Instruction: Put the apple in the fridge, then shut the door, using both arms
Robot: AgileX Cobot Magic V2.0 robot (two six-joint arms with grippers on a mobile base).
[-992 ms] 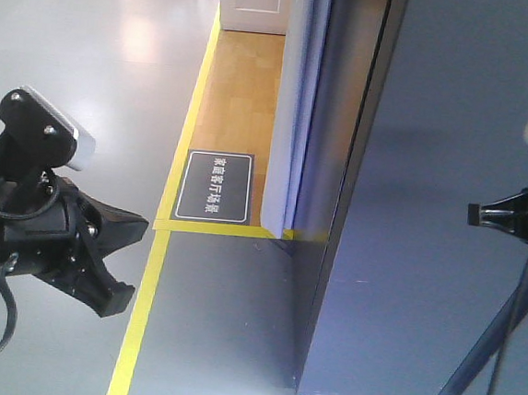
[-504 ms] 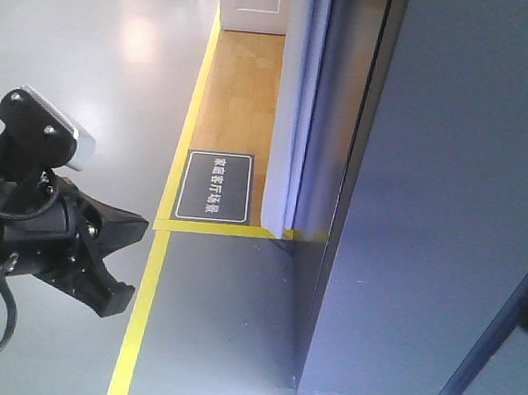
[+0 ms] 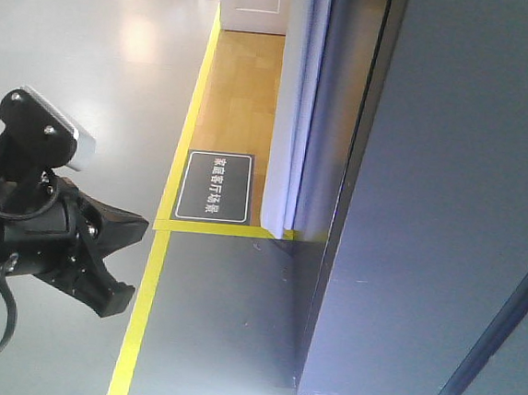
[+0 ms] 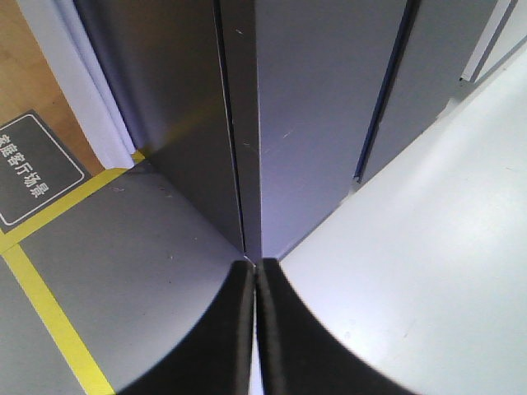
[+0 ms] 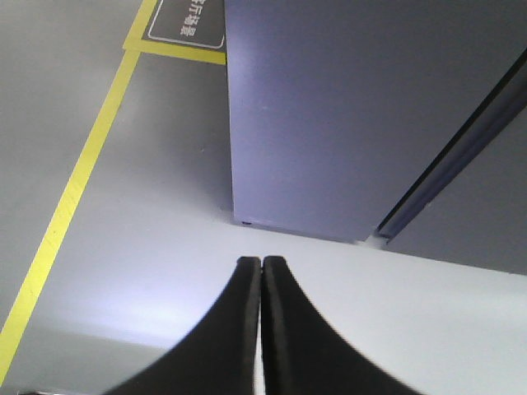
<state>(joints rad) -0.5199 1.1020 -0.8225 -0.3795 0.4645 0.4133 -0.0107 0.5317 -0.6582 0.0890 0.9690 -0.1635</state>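
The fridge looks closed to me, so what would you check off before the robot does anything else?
1. Door flush with the fridge: ok, only a thin seam shows in the front view and the left wrist view.
2. Apple inside: cannot tell, no view shows it or the interior.
3. Left gripper empty: ok, its fingers meet with nothing between them.
4. Right gripper empty: ok, fingers pressed together, nothing held.
5. Both grippers off the door: ok, each wrist view shows a gap.
6. Floor near the fridge free of objects: ok, only yellow tape and a floor sign.
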